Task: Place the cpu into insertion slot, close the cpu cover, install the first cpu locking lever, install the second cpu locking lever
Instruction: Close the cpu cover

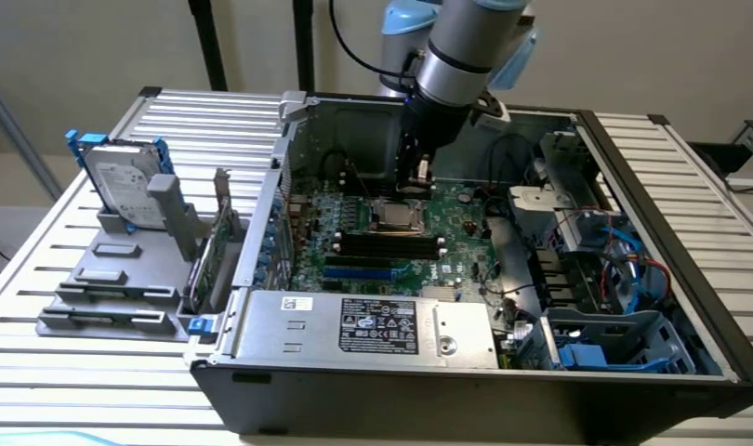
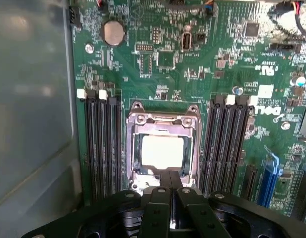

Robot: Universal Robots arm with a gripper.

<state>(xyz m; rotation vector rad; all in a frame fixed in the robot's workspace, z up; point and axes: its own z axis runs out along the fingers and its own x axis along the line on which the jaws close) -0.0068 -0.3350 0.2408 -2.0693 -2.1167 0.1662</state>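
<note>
On the slatted table (image 1: 30, 353) at the exterior view's left, a hard drive (image 1: 119, 181) stands in a grey fixture (image 1: 110, 279) beside the open computer case (image 1: 476, 409). Toward the middle, the robot's gripper (image 1: 414, 186) reaches down into the case, just over the insertion slot (image 1: 395, 216) on the green motherboard (image 1: 457, 218). Blue drive bays (image 1: 613, 344) sit at the exterior view's right.

The wrist view settles what the far camera cannot. The cpu (image 2: 163, 151) lies silvery face up in the slot, and the cpu cover (image 2: 163, 118) looks folded down around it, so the first two steps appear done. The fingers (image 2: 164, 181) are pressed together with nothing between them, at the socket's edge. Black memory slots (image 2: 101, 148) run along both sides of the socket. Whether either locking lever is latched cannot be told, so that work is judged unfinished.

The exterior view, for its part, gives the arm's steep reach and the whole case around it.
</note>
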